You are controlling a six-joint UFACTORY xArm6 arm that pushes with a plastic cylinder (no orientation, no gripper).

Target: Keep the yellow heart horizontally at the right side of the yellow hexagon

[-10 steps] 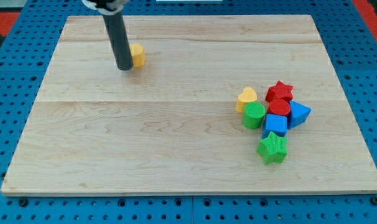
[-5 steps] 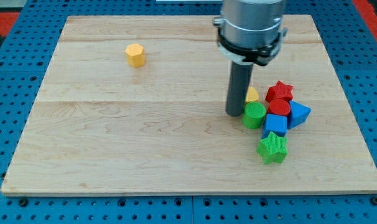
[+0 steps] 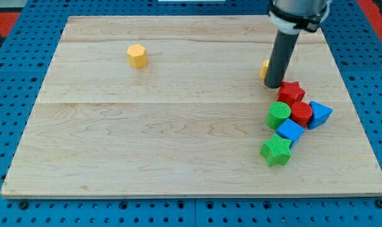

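Nearest to you, toward the view's bottom right, sits the green star (image 3: 277,151) on the wooden tabletop (image 3: 147,139). Just above it and touching it is the blue cube (image 3: 290,130). Above that you have a tight row: the green cylinder (image 3: 278,115) on the view's left, the red block (image 3: 301,113) in the middle, whose shape you can't quite make out, and the blue block (image 3: 320,114) on the view's right, which looks wedge-like. The red star (image 3: 291,93) sits at the top of this cluster, touching the red block below it.

Go a little farther up and you reach my tip (image 3: 273,84), standing on the tabletop just up and to the view's left of the red star. The dark rod rises from there to the top edge of the view. There is no claw on this arm, so you have nothing to read as wide, narrow or holding; the rod only pushes.

The yellow heart (image 3: 265,69) is almost wholly hidden behind the rod. You see only a small yellow sliver at the rod's left edge, just above my tip, and its shape can't be told from that sliver.

Farthest away, in the view's upper left, the yellow hexagon (image 3: 137,55) stands alone, well apart from everything else. The yellow sliver lies far to its right, slightly lower in the view.
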